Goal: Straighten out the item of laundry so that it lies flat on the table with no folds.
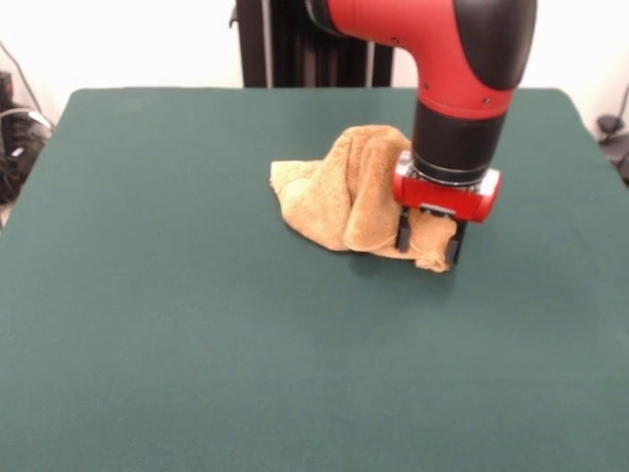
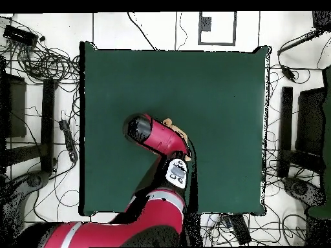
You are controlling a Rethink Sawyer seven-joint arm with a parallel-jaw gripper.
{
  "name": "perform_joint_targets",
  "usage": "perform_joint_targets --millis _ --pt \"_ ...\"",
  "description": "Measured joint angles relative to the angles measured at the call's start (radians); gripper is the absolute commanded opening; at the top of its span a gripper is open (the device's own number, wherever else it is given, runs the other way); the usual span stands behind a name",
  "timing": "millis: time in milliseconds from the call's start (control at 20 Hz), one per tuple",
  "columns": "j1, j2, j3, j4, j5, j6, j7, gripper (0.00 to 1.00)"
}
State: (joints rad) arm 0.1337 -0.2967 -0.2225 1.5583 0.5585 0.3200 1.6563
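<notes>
The orange-tan towel [image 1: 339, 192] lies crumpled and folded on the dark green table [image 1: 197, 324], a little right of centre toward the far side. One part humps up against the arm. My gripper [image 1: 429, 239] is down at the towel's right corner, its two dark fingers [image 1: 403, 231] on either side of a fold of cloth and closed on it. In the overhead view only a small edge of the towel [image 2: 177, 131] shows beside the red arm, which hides the gripper.
The red and black arm [image 1: 462, 88] comes down from the top over the towel's right side. Cables and stands [image 2: 45, 64] lie on the floor around the table [image 2: 213, 97].
</notes>
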Motion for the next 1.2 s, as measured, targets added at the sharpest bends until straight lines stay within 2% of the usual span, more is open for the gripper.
perform_joint_targets --millis 650,1000,1200 --pt "0.042 0.006 -0.001 0.006 0.047 -0.002 0.000 1.00" --pt "0.069 0.006 -0.012 0.036 0.118 -0.007 0.016 1.00" --pt "0.108 0.005 -0.020 0.061 0.164 -0.007 0.077 1.00"
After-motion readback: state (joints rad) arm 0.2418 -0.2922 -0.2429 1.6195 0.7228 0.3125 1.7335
